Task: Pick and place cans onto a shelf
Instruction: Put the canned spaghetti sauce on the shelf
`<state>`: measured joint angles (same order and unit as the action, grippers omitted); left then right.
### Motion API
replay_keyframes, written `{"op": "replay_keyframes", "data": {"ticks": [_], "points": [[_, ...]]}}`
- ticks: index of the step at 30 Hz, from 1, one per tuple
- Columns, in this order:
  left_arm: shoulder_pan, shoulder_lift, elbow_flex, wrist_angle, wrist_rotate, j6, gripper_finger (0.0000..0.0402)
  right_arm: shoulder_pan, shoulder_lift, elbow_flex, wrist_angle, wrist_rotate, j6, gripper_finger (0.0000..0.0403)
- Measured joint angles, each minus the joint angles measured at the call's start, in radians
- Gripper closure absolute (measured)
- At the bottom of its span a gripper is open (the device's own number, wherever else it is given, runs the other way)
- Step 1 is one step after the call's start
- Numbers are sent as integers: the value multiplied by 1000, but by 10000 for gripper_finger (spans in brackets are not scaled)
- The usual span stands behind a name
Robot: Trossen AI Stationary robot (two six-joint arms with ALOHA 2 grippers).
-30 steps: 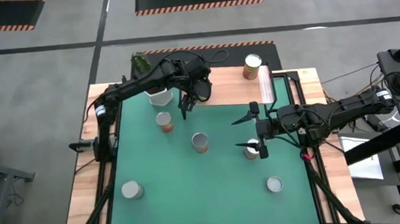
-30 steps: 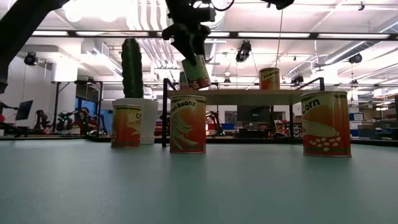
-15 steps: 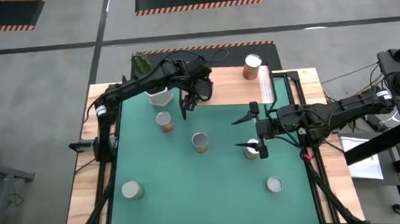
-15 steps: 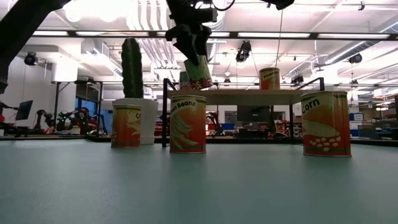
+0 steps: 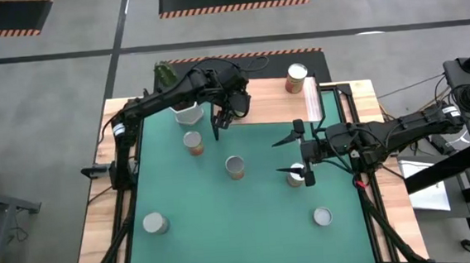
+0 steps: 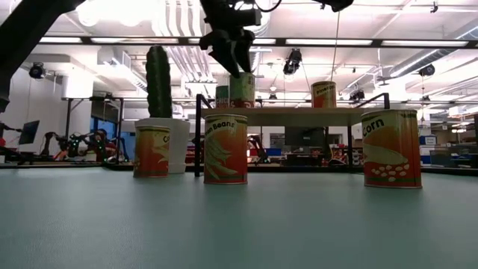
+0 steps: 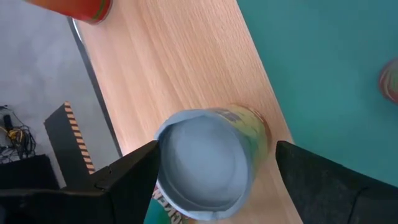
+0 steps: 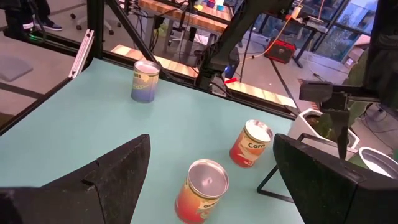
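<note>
My left gripper (image 5: 232, 108) is over the shelf (image 5: 270, 104) at the table's far side. Its open fingers stand on either side of a green-labelled can (image 7: 208, 162). The can stands upright on the shelf board in the low view (image 6: 241, 90). An orange can (image 5: 297, 78) stands farther right on the shelf. My right gripper (image 5: 293, 156) is open and hovers at the table's right over a can (image 5: 296, 179). Several more cans (image 5: 193, 142) (image 5: 235, 166) stand on the green mat. My left gripper comes at the can's top from above, pointing down, one finger on each side. One finger (image 7: 140, 171) lies right at the rim (image 7: 160, 140); the other (image 7: 298, 168) stands a little off the can's side. I cannot tell whether it touches the can.
A white pot (image 5: 186, 112) with a cactus (image 6: 158, 81) stands just left of the shelf beside my left arm. Two cans (image 5: 154, 224) (image 5: 321, 217) stand near the table's front edge. The mat's middle between the cans is open.
The can under my left gripper hung tilted above the shelf board. It now stands upright on the board, a little farther toward the table's right. My left gripper has stayed just above it. My right arm has kept still.
</note>
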<state>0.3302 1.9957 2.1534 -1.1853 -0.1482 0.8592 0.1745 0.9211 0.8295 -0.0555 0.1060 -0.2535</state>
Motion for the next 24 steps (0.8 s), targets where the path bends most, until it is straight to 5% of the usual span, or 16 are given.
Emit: {"op": "replay_keyframes", "data": {"ticks": [9, 12, 18, 24], "points": [[-3, -1, 113, -46, 66, -33, 132, 0, 0, 0, 0, 1, 0, 75], [11, -2, 126, -31, 72, -40, 190, 0, 0, 0, 0, 1, 0, 75], [54, 2, 104, -16, 72, -94, 378, 0, 0, 0, 0, 1, 0, 75], [61, 14, 101, -22, 94, -110, 379, 0, 0, 1, 0, 1, 0, 75]]}}
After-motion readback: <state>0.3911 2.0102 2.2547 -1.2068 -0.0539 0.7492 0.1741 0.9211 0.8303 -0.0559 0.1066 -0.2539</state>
